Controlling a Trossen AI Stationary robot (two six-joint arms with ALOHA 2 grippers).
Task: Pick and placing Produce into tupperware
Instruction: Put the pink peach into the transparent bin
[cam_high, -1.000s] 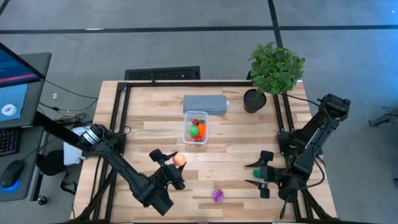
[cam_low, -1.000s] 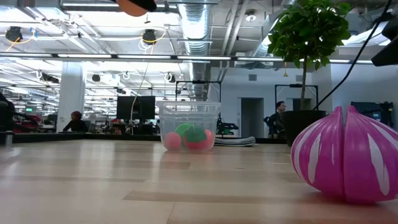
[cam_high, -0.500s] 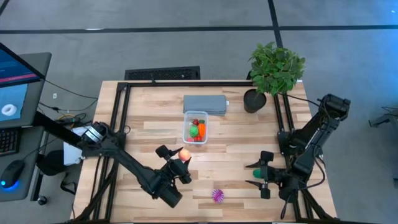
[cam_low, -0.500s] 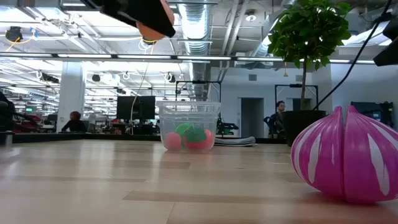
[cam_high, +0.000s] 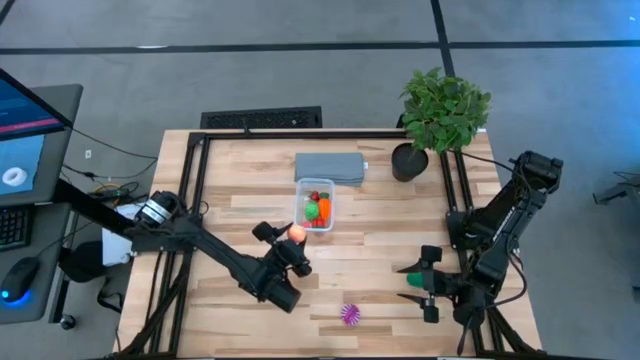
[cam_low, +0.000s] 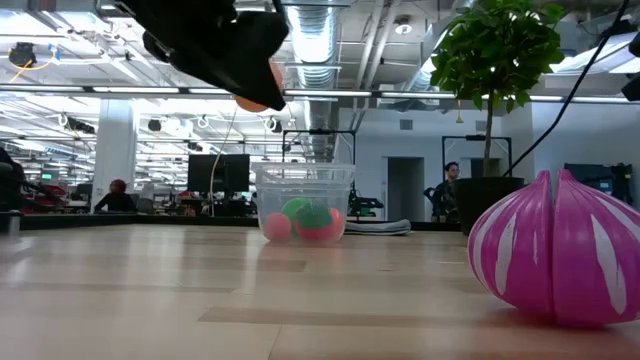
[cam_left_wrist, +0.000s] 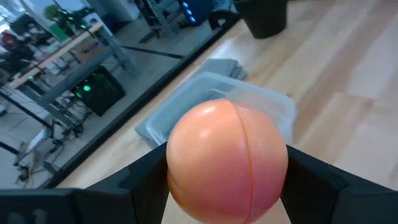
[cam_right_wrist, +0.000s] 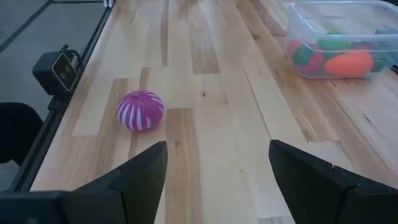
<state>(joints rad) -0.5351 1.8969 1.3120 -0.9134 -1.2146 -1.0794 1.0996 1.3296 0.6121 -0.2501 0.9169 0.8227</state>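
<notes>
At about seven o'clock from the clear tupperware tub (cam_high: 314, 209), just beside its near corner, the left gripper (cam_high: 291, 240) hangs above the table with its fingers clamped on a peach-coloured toy fruit (cam_high: 297, 234) — the tub holds red, green and orange produce. Off at four o'clock the right gripper (cam_high: 417, 283) waits with fingers spread wide and empty — a purple striped ball (cam_high: 350, 314) lies on the wood near it

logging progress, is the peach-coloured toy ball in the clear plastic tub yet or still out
Out. The peach-coloured toy ball is gripped in the left gripper, in the air just short of the clear plastic tub.
</notes>
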